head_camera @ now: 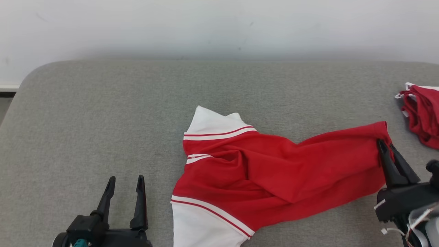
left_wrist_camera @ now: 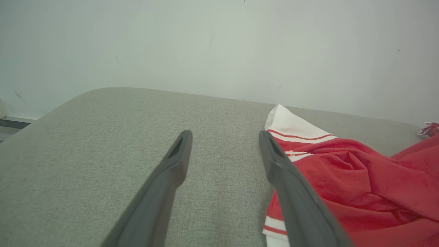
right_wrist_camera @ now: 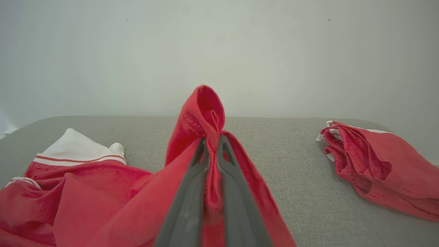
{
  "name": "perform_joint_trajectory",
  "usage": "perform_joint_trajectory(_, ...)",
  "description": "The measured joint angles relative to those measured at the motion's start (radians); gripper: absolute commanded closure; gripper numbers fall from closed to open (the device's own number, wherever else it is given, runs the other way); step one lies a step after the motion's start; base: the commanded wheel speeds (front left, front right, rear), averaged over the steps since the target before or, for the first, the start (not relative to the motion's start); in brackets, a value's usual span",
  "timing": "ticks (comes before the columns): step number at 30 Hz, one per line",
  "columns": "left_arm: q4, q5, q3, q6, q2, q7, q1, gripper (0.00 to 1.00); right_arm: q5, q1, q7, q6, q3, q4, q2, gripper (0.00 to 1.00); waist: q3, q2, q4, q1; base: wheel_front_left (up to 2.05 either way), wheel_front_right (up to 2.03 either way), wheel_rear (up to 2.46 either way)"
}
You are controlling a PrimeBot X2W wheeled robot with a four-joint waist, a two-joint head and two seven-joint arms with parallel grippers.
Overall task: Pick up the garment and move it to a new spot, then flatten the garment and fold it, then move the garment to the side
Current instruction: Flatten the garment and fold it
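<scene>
A red garment (head_camera: 274,168) with white, red-striped sleeves lies rumpled on the grey padded table (head_camera: 103,109), from the middle toward the right. My right gripper (head_camera: 386,145) is shut on the garment's right edge, with red cloth bunched and pinched between the closed fingers (right_wrist_camera: 199,171) in the right wrist view. Left of the garment, near the front edge, my left gripper (head_camera: 125,182) stands open over bare table, holding nothing. In the left wrist view its right finger (left_wrist_camera: 274,157) lies just beside the garment (left_wrist_camera: 360,185), whose white sleeve points away.
Another bundle of red cloth (head_camera: 423,113) with white trim lies at the table's right edge, also in the right wrist view (right_wrist_camera: 377,164). A pale wall (head_camera: 219,27) stands behind the table. The table's left half is bare grey fabric.
</scene>
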Motion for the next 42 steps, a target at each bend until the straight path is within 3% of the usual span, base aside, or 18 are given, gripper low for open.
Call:
perform_joint_trajectory(13, 0.03, -0.024, -0.072, -0.007, 0.0, 0.0, -0.073, 0.0, 0.0, -0.382, -0.067, 0.0, 0.122, 0.545, -0.019, 1.0, 0.062, 0.0001, 0.109, 0.0002, 0.0, 0.0, 0.0)
perform_joint_trajectory(14, 0.03, -0.025, -0.075, -0.007, 0.0, 0.0, -0.076, 0.0, 0.001, -0.401, -0.075, 0.0, 0.135, 0.583, -0.016, 0.92, 0.067, 0.0, 0.116, 0.0002, 0.0, 0.0, 0.0)
perform_joint_trajectory(16, 0.032, -0.026, -0.082, -0.005, 0.0, 0.0, -0.077, 0.0, 0.002, -0.434, -0.085, 0.0, 0.155, 0.655, -0.01, 0.0, 0.075, 0.0001, 0.13, 0.0002, 0.0, 0.0, 0.0)
perform_joint_trajectory(20, 0.037, -0.026, -0.089, 0.002, 0.0, 0.0, -0.078, 0.0, 0.012, -0.473, -0.131, 0.0, 0.19, 0.723, 0.001, 0.0, 0.082, 0.0001, 0.139, 0.0002, 0.0, 0.0, 0.0)
perform_joint_trajectory(25, 0.038, -0.015, -0.061, 0.001, 0.0, 0.0, -0.075, 0.0, 0.032, -0.475, -0.157, 0.0, 0.208, 0.697, -0.006, 0.0, 0.07, 0.0001, 0.118, 0.0002, 0.0, 0.0, 0.0)
perform_joint_trajectory(30, 0.024, 0.02, -0.01, -0.01, 0.001, 0.0, -0.053, 0.0, 0.035, -0.36, -0.161, 0.0, 0.114, 0.476, -0.026, 0.0, 0.038, 0.0, 0.064, 0.0001, 0.0, 0.0, 0.0)
perform_joint_trajectory(32, 0.023, 0.023, -0.003, -0.014, 0.002, 0.0, -0.05, 0.0, 0.029, -0.328, -0.161, 0.0, 0.1, 0.445, -0.024, 0.0, 0.033, 0.0001, 0.054, 0.0001, 0.0, 0.0, 0.0)
perform_joint_trajectory(42, 0.001, 0.047, 0.054, -0.019, 0.009, 0.0, 0.002, 0.0, -0.027, -0.072, -0.161, 0.0, -0.019, 0.157, 0.044, 0.0, -0.025, 0.0, -0.041, 0.0, 0.0, 0.0, 0.0)
